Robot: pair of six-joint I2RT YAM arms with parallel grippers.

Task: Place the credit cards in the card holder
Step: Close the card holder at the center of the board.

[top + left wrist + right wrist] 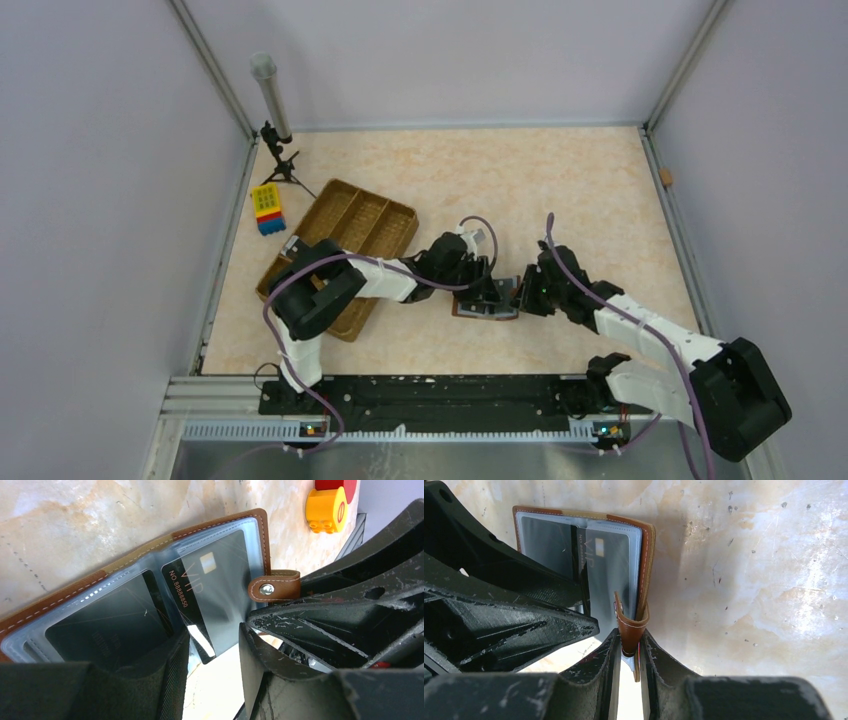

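Observation:
The brown card holder [261,535] lies open on the table, its clear sleeves facing up. A dark card [105,630] fills the left sleeve. A black VIP credit card [210,585] sits partway in the right sleeve, its lower corner sticking out between the fingers of my left gripper [214,655]. That gripper is open, and neither finger touches the card. My right gripper [630,655] is shut on the holder's right cover edge and snap strap [630,625], keeping that flap raised. From above, both grippers meet at the holder [487,312].
A large brown compartmented tray [345,245] lies left of the holder, partly under the left arm. A yellow-and-blue block [267,208] and a small tripod with a tube [272,100] stand at the back left. Yellow and red bricks [327,507] lie well away from the holder.

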